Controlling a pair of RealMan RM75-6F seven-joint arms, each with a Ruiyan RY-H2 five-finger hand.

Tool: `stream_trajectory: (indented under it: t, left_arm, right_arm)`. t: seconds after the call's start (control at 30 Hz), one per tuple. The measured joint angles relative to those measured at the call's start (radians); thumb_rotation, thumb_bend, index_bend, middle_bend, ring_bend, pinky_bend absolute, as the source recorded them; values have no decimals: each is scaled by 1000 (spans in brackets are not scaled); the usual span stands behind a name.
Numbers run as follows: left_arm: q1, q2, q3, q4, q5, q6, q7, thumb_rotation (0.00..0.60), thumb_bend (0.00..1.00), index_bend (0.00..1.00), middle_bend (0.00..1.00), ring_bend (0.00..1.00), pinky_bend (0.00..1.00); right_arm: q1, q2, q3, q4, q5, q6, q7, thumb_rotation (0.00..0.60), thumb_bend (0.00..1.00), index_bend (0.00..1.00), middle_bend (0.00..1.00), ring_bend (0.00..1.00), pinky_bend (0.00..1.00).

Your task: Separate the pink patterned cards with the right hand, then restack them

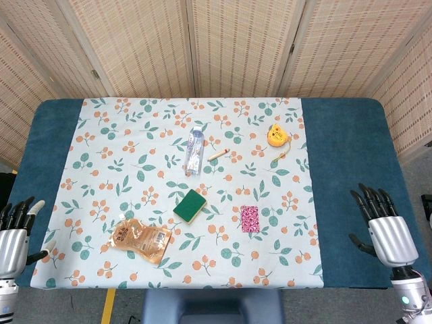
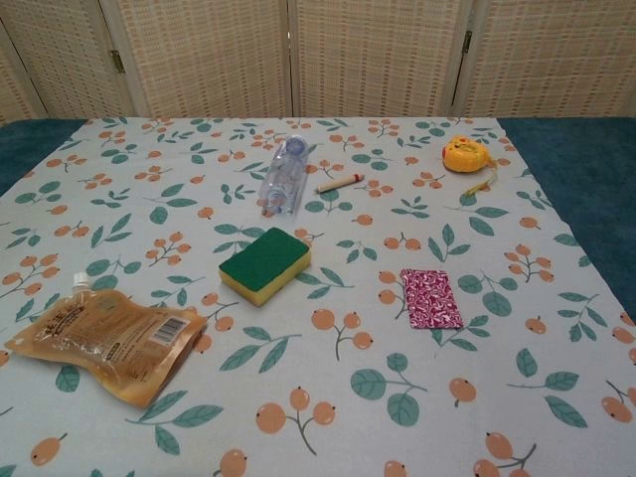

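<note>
The pink patterned cards [image 1: 250,219] lie in one neat stack on the floral cloth, right of centre near the front; in the chest view the cards [image 2: 430,298] sit flat and untouched. My right hand [image 1: 385,228] hovers over the blue table edge at the far right, fingers apart, holding nothing, well away from the cards. At the front left corner my left hand [image 1: 15,233] is also open and empty. Neither hand shows in the chest view.
A green and yellow sponge [image 1: 190,206] lies just left of the cards. A brown pouch [image 1: 140,239] sits at front left. Farther back are a lying water bottle [image 1: 194,150], a small pen [image 1: 218,154] and a yellow tape measure [image 1: 277,137].
</note>
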Motion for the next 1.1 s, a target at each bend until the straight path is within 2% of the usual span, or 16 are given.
stream_trajectory:
  t: [0.77, 1.1]
  left_arm:
    - [7, 12, 10, 4, -16, -15, -17, 600, 248, 177, 100, 112, 0]
    - [16, 15, 18, 7, 2, 4, -36, 600, 248, 185, 100, 112, 0]
  right_arm:
    - [-37, 4, 56, -23, -37, -56, -14, 600, 256, 1, 29, 0, 0]
    - [4, -5, 45, -62, -62, -189, -31, 600, 255, 130, 71, 0, 0]
